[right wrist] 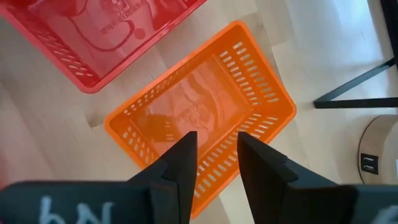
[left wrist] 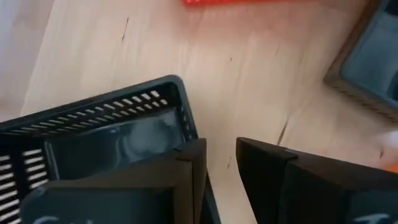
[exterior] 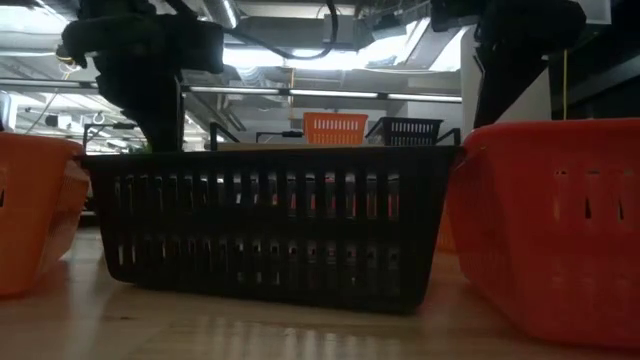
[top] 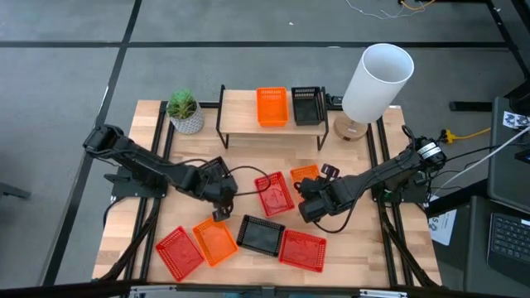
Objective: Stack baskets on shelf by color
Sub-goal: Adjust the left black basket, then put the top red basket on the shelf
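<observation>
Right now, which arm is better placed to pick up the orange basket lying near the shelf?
Right: the right gripper hangs open directly over that orange basket; the left gripper is at a black basket.

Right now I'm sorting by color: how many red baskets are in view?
3, all on the table: one mid-table, one at the front left, one at the front right. Stacked ones could hide more.

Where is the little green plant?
In the high view the plant stands at the table's far left corner, just left of the shelf.
</observation>
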You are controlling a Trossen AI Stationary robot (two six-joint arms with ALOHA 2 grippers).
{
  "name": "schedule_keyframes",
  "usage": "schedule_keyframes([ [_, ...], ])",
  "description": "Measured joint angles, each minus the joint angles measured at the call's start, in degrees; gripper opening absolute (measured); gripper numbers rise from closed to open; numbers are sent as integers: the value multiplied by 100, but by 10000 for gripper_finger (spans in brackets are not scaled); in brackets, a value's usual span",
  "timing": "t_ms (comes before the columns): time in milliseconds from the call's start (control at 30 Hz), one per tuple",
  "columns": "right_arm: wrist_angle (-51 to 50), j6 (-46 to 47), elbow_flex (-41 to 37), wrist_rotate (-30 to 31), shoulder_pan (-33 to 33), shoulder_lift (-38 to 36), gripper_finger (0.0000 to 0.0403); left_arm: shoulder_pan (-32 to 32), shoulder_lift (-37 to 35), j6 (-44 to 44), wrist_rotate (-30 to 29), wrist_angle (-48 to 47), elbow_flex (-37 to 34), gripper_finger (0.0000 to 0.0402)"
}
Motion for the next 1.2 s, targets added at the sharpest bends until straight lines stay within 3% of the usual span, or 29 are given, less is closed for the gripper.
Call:
schedule_keyframes([
  [267,176,-358,-2,-40,0,0,115,-258,0,-571,-18,-286,0,80],
  [333,648,-1012,-2,-148,-3,22,115,-312,0,-536,-22,-305,0,80],
  [433,1636,-2433,-2,-768,-2,162,115,-346,-3,-396,-117,-583,0,80],
  [567,2391,-3474,-2,-1298,-33,412,115,-444,-446,-416,-1059,-1483,137,80],
  [700,2757,-3815,-2,-1583,-224,653,115,-715,-1259,-376,-2025,-2098,193,80],
  [967,2912,-3863,115,-2256,-555,1084,115,-1449,-3022,-425,-3064,-2043,-427,80],
  [1200,2846,-3870,130,-2148,-549,1335,115,-1765,-3958,-398,-3935,-1535,-1315,80],
])
